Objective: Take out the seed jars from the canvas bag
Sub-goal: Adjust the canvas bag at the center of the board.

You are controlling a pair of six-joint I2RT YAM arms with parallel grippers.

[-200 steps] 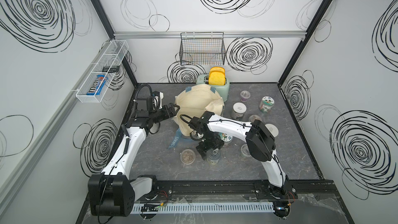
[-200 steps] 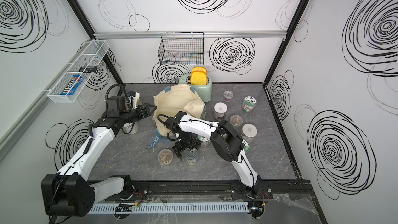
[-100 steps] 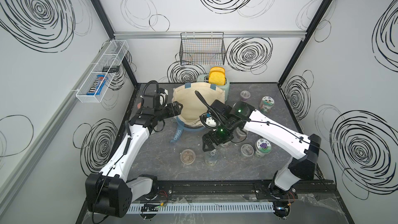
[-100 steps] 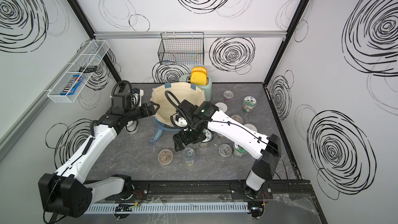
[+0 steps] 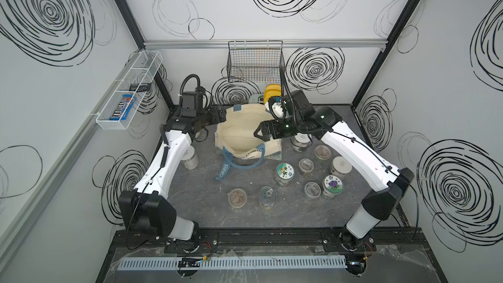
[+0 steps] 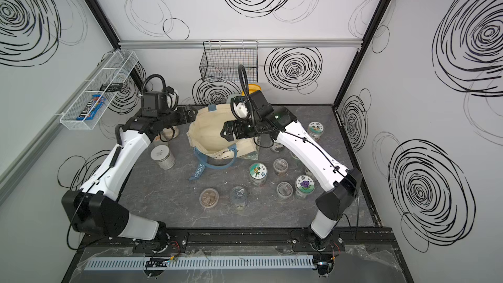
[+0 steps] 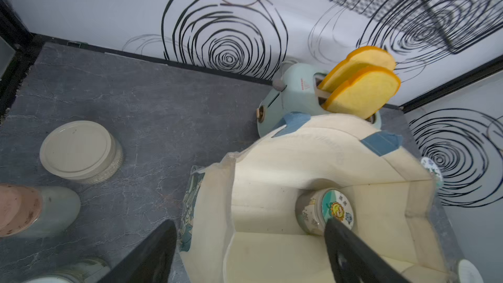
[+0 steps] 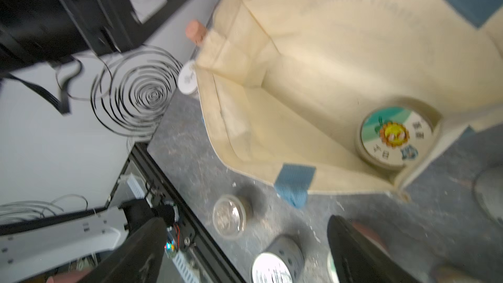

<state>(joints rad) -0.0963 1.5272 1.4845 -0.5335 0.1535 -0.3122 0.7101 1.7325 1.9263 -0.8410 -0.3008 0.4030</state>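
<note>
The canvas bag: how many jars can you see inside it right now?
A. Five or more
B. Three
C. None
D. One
D: both wrist views look down into the open bag, and only one jar, with a sunflower lid, shows on its floor, tucked into a corner.

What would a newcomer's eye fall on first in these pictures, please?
The cream canvas bag stands open in the middle of the table, with the left gripper and right gripper open at its mouth. Inside sits one sunflower-lidded jar, while other seed jars dot the table in front and to the robot's right. Behind the bag, a mint toaster holds yellow toast.
</note>
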